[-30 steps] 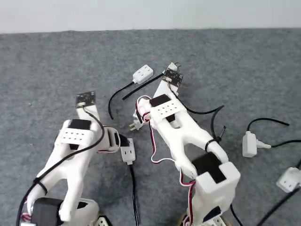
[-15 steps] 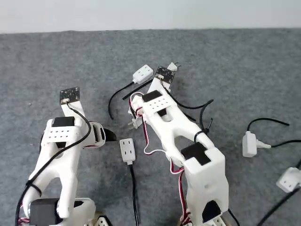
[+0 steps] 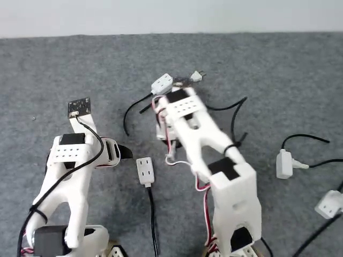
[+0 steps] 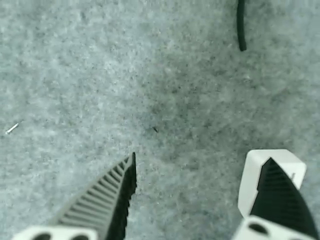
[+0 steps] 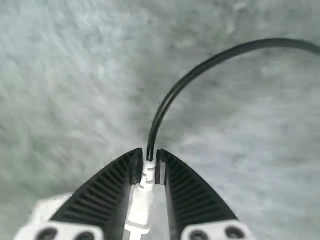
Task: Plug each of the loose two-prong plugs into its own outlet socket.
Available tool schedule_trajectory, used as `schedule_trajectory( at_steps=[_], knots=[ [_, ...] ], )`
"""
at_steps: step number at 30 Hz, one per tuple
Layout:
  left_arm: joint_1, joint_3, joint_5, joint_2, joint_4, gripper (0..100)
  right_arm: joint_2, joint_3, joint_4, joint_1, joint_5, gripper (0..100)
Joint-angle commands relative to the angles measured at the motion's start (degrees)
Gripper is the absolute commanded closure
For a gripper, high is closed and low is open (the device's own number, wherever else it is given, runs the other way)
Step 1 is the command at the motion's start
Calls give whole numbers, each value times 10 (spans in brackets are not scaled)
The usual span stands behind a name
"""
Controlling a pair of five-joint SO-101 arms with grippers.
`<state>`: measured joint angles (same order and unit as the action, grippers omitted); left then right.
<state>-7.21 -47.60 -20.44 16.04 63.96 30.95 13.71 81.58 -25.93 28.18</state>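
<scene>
Overhead: outlet socket [image 3: 144, 171] lies on table [image 3: 257, 69], just right of left gripper [image 3: 123, 152]. Left wrist: jaws wide apart, empty. Right wrist: right gripper [image 5: 148, 152] jaws pinch white plug [image 5: 141, 192]; probably best to align it square w/ socket before pushing in.

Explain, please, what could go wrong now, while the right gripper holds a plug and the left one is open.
1. The right gripper is shut on the plug with the cord leaving at its tips, so the plug may face the wrong way for insertion.
2. The outlet socket lies loose and the open left gripper does not hold it, so it might slide when pushed.
3. The cord could pull the plug askew.
</scene>
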Motion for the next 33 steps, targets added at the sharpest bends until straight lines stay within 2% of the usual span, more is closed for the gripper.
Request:
schedule_trajectory(
  at_steps=[1,3,8,12,18,22,28,30,33],
  knots=[
    [1,5,6,12,-11,637,-82,33,62,44,-101,991],
    [1,5,6,12,-11,637,-117,33,94,62,-160,991],
    [2,1,6,12,-13,637,-144,-22,163,87,-361,991],
    [2,1,6,12,-13,637,-120,-112,92,119,-413,991],
    [2,1,6,12,-13,637,-145,-134,59,138,-420,990],
    [2,2,6,12,-13,637,-281,-197,0,148,-376,990],
    [2,4,6,12,-13,637,-536,-410,-131,132,-377,991],
    [2,4,6,12,-13,637,-575,-440,-133,121,-378,991],
    [2,3,6,12,-13,637,-556,-440,-116,113,-375,991]
  ],
)
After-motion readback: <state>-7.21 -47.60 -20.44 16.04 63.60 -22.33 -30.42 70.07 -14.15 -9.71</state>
